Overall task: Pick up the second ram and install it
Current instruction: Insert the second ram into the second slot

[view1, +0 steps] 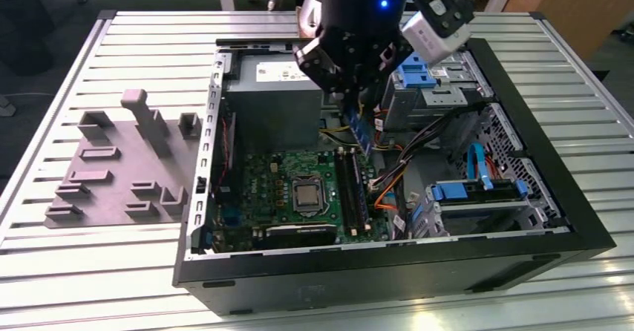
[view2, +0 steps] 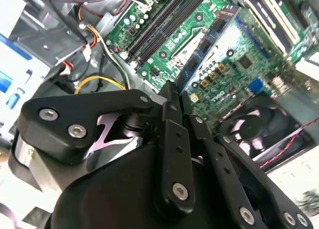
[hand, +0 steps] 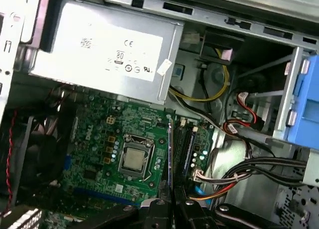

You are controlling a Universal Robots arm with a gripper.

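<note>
Slatted table (view1: pixel 99 271) bears an open computer case (view1: pixel 396 275); the exterior view shows the gripper (view1: pixel 355 102) above it, clamped on the second ram (view1: pixel 364 132). The second wrist view shows fingers (view2: pixel 172 114) pinching its end. The first wrist view shows it edge-on near the memory slots (hand: pixel 185 144), unseated: pickup done, installing left.

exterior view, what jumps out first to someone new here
The black arm's hand hangs over the open computer case, pinching the second ram tilted above the motherboard's memory slots. Then the grey fixture on the slatted table, at the exterior view's left.
</note>
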